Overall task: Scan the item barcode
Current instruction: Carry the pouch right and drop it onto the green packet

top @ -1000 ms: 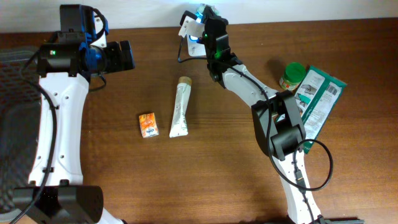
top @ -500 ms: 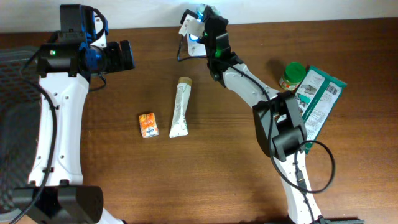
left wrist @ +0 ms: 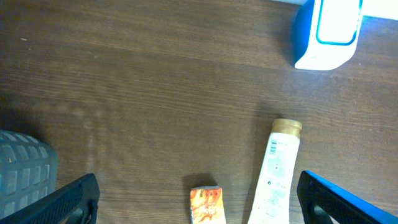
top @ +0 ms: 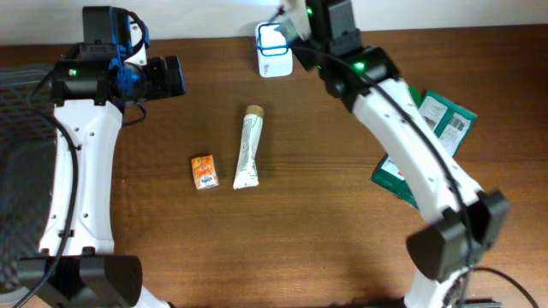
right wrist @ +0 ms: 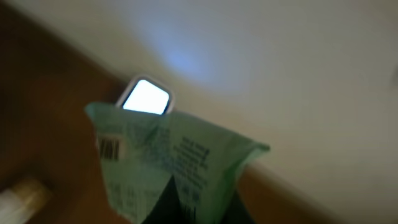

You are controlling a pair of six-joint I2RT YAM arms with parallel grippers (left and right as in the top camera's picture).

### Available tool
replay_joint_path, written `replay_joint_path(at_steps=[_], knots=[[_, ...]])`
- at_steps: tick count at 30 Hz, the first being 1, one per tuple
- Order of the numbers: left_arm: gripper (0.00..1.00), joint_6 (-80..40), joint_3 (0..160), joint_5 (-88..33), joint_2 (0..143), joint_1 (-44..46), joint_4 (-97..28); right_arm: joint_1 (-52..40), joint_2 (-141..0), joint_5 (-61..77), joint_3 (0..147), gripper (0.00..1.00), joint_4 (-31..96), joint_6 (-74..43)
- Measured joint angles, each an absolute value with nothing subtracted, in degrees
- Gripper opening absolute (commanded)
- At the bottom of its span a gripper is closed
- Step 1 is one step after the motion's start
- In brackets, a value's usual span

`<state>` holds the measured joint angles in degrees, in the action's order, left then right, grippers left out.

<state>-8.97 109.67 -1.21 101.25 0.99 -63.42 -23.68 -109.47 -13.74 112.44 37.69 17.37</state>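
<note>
Pouch, pale green with a printed barcode, is clamped in the right gripper and being lifted away from the lit window of the scanner at the far edge of the counter. The left gripper is spread wide, empty, above the counter. A tube and a small orange packet are laid side by side.

White tube beside orange packet

Colours on the brown wood-grain tabletop:
white-and-blue scanner box, white tube with tan cap, orange patterned packet, mint-green pouch with black barcode.
</note>
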Motion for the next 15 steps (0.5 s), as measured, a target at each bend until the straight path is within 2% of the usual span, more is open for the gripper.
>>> replay_joint_path(at_steps=[4,7,11,15], knots=[[0.99,-9.0,109.7,-1.2,101.3,1.0,-63.4,-23.7,-106.3,-13.4,112.5,0.04,54.7,1.6],[0.99,-9.0,109.7,-1.2,101.3,1.0,-63.2,-23.1,-106.2,-13.0,112.2,0.04,68.3,-5.5],[0.99,-9.0,109.7,-1.2,101.3,1.0,-63.4,-19.9,-106.2,-12.5,109.6,0.04,76.4,-15.4],[0.99,-9.0,109.7,-1.2,101.3,1.0,-63.4,-11.8,-106.3,-12.6,100.5,0.04,75.6,-24.0]])
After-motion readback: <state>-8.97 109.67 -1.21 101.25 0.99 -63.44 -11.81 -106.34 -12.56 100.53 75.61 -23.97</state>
